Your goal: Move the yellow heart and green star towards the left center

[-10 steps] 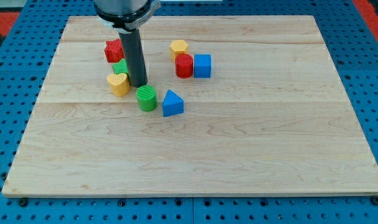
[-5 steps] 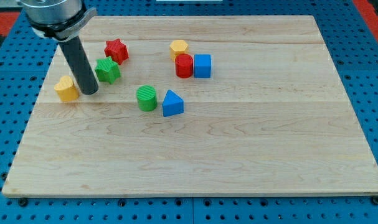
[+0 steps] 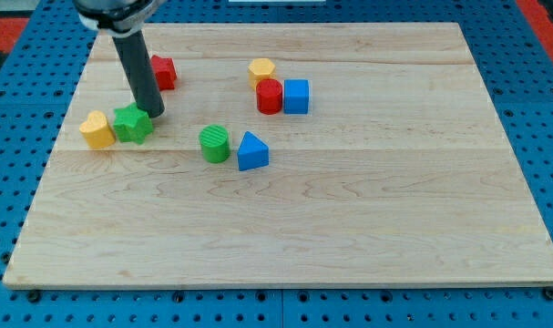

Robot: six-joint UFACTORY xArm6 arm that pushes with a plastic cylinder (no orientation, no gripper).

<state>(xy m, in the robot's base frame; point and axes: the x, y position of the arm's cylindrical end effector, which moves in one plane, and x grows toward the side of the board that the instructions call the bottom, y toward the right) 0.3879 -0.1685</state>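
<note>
The yellow heart (image 3: 97,130) lies near the board's left edge, at about mid height. The green star (image 3: 131,125) sits right beside it on its right, touching or nearly touching. My tip (image 3: 153,115) rests on the board at the green star's upper right edge, against it. The rod rises from there toward the view's top left and hides part of the red star (image 3: 163,72) behind it.
A green cylinder (image 3: 215,144) and a blue triangle (image 3: 251,151) lie right of the star. A yellow hexagon (image 3: 261,69), a red cylinder (image 3: 270,96) and a blue cube (image 3: 296,96) cluster toward the top centre. The wooden board (image 3: 349,228) sits on a blue pegboard.
The yellow heart was pushed left and now rests by the left edge. My tip then moved right, around the green star, and pushed it down-left next to the heart.
</note>
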